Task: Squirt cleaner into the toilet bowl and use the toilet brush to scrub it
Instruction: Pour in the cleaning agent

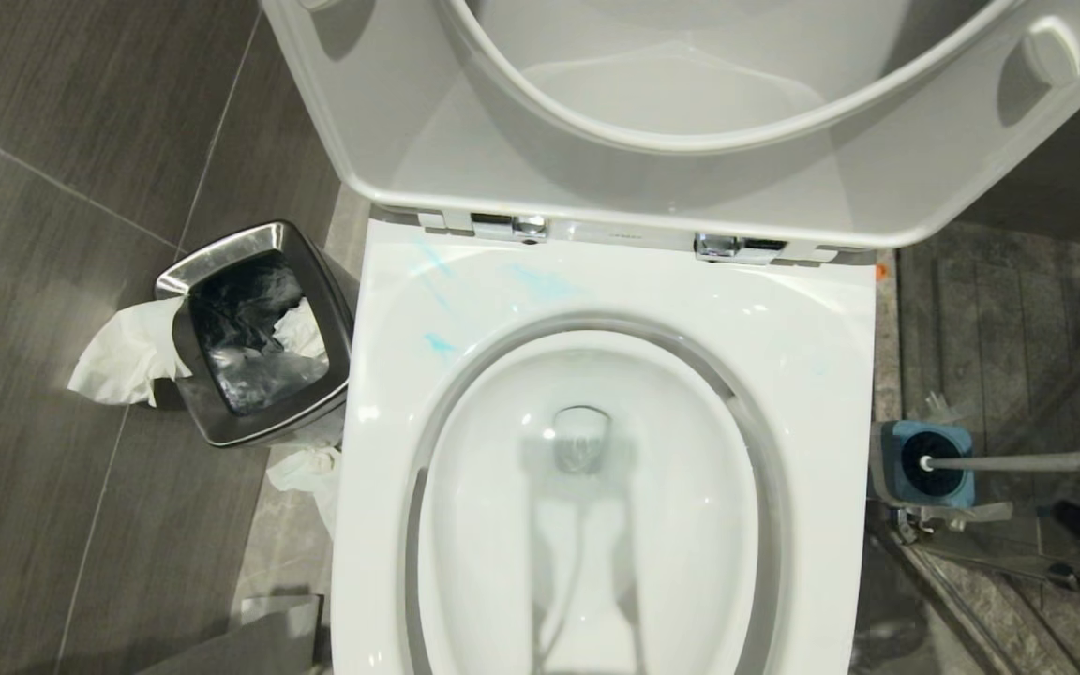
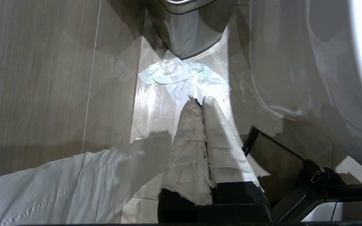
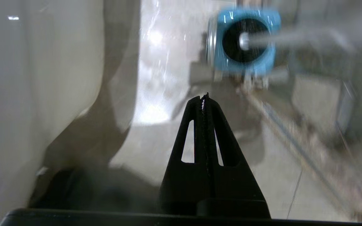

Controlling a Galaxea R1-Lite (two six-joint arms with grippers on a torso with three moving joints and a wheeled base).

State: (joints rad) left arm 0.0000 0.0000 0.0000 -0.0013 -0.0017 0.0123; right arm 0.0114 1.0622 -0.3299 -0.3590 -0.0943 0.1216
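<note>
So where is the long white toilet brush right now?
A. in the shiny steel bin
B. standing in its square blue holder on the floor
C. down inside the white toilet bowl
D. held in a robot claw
B. The long white toilet brush has its head in the square blue holder on the floor beside the white toilet bowl, and the shut black right claw hangs empty, apart from it.

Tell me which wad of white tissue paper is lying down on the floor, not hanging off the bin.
The smaller crumpled tissue on the floor between the steel bin and the toilet. The bigger tissue drapes over the bin's outer rim.
</note>
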